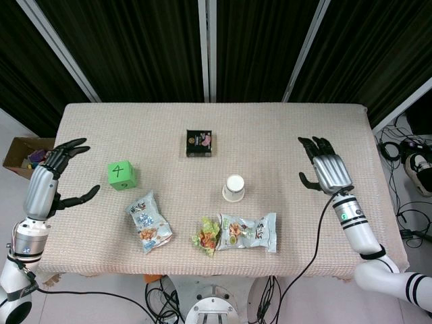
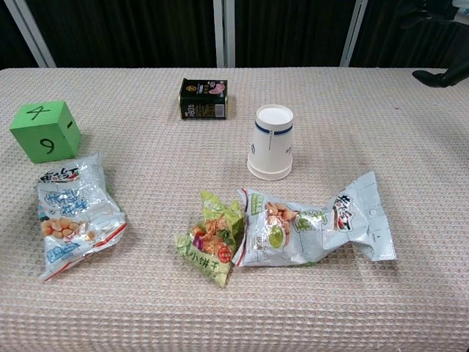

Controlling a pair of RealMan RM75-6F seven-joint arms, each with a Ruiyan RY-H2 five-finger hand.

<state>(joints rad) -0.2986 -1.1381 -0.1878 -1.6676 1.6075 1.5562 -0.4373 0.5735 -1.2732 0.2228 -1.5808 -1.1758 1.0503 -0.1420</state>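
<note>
1. Your left hand (image 1: 55,177) hovered over the table's left edge, empty, fingers spread and thumb held apart. It showed in the head view only.

2. Your right hand (image 1: 325,170) stood over the right side of the table (image 1: 283,125), back plate up, fingers apart and pointing away from you, holding nothing. In the chest view only dark fingertips (image 2: 432,77) appeared at the top right corner.

3. Green cube (image 1: 122,175), marked 4 on top and 9 on the front face: nearest item to your left hand, just inward of it and apart from it.

4. Blue-and-white snack bag (image 1: 149,222): inward of your left hand and nearer to you than the cube, lying flat.

5. White paper cup (image 1: 233,187): standing upside down, inward of your right hand, well apart from it.

6. White-and-green snack bag (image 1: 250,231): lying flat, inward of your right hand and closer to you than the cup.

7. Small green crumpled packet (image 1: 208,235): touching the white-and-green bag's end on the side farther from your right hand.

8. Dark tin (image 1: 199,142) with a pink label: beyond the cup, roughly midway between your two hands, apart from everything else.

9. Cardboard box (image 1: 23,156) with mixed contents: on the floor, outward of your left hand.
</note>
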